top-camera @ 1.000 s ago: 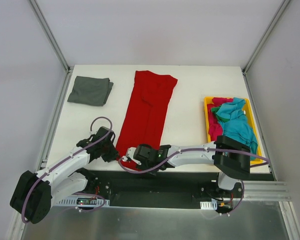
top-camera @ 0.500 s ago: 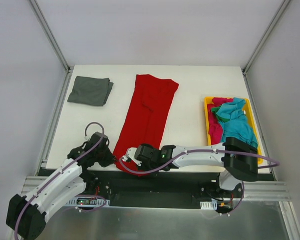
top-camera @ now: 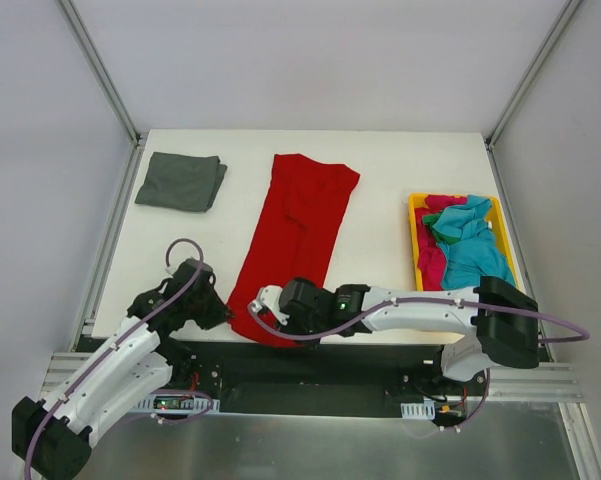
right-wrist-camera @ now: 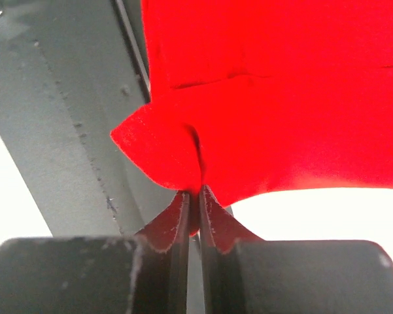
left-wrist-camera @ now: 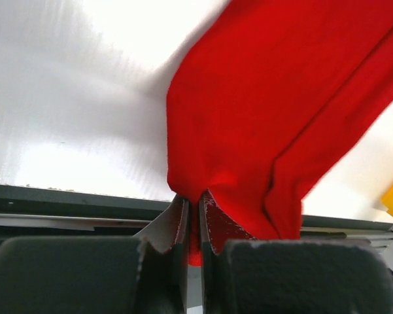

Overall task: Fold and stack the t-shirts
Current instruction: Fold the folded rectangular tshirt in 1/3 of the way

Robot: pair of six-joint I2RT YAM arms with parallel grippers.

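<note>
A bright red t-shirt (top-camera: 295, 235) lies folded lengthwise down the middle of the table, its near end at the front edge. My left gripper (top-camera: 223, 316) is shut on that near end's left corner; red cloth (left-wrist-camera: 261, 118) is pinched between its fingers (left-wrist-camera: 176, 226). My right gripper (top-camera: 270, 312) is shut on the right corner, where a fold of the shirt (right-wrist-camera: 281, 98) runs into its closed fingers (right-wrist-camera: 212, 222). A folded dark grey t-shirt (top-camera: 181, 180) rests at the back left. Turquoise (top-camera: 470, 245), pinkish-red and green t-shirts fill the tray.
The yellow plastic tray (top-camera: 413, 232) stands on the right side of the table. A dark metal rail (top-camera: 310, 365) runs along the table's front edge beneath both grippers. Frame posts rise at the back corners.
Both grippers have closed on the near end of the red shirt. The left gripper rose a little and the right gripper shifted right; the shirt's far end slid slightly right.
</note>
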